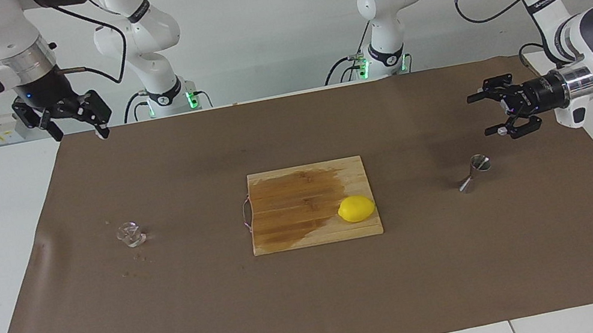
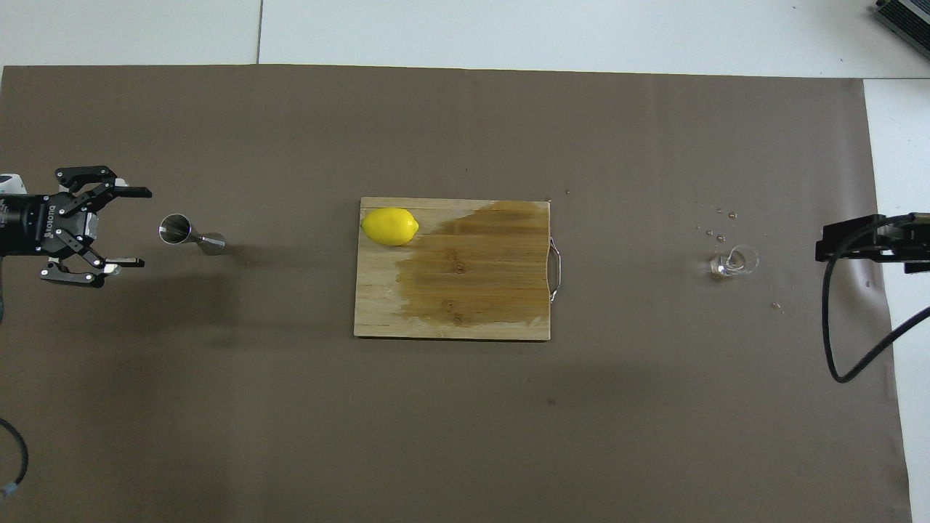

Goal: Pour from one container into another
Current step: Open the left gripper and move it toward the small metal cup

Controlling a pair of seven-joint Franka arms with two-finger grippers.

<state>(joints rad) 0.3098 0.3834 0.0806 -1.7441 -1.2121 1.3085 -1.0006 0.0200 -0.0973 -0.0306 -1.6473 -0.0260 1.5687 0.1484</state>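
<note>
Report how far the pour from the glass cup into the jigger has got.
Done: nothing yet. The glass cup stands untouched on the brown mat toward the right arm's end, droplets around it. In hand: the open left gripper hangs over the mat beside the jigger, holding nothing. The right gripper, open, waits raised above the mat's right edge. Left: grasping, lifting, bringing together and pouring.

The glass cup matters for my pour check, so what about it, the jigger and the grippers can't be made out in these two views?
- Glass cup: too small and transparent in both views to tell any liquid inside.
- Jigger: its bowl is too small to tell whether it holds anything.
- Right gripper: overhead view's edge cuts it off; only its dark body and cable show.
- Left gripper: open beside the jigger; its arm is cut off overhead.
</note>
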